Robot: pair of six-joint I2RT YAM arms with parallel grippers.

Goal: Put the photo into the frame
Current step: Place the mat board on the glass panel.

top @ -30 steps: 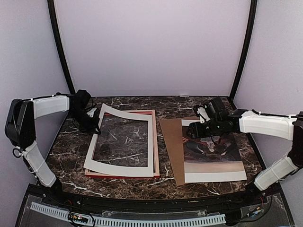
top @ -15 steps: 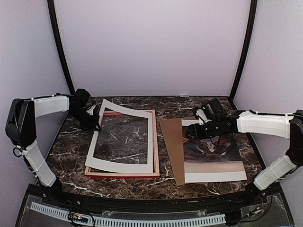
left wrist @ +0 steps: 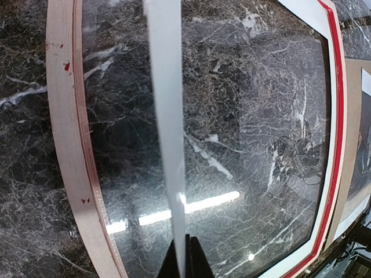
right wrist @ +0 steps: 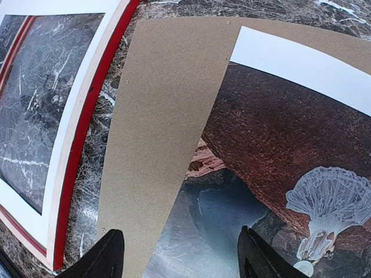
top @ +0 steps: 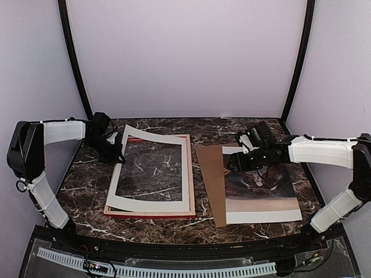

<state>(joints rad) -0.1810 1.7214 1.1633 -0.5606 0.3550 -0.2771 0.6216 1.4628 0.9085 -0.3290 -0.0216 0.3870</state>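
Since a second ago the white cardboard window mat [top: 151, 204] has swung squarer over the large thin red-fronted rectangular frame [left wrist: 69, 145], which lies left of centre on the dark marble table [top: 87, 185]. The sepia paper photo [top: 261, 191] lies face up on a plain brown board [top: 210, 174] right of the frame. The left gripper [left wrist: 181, 260] pinches the mat's left edge, while the right gripper [right wrist: 182, 255] hovers spread above the photo.
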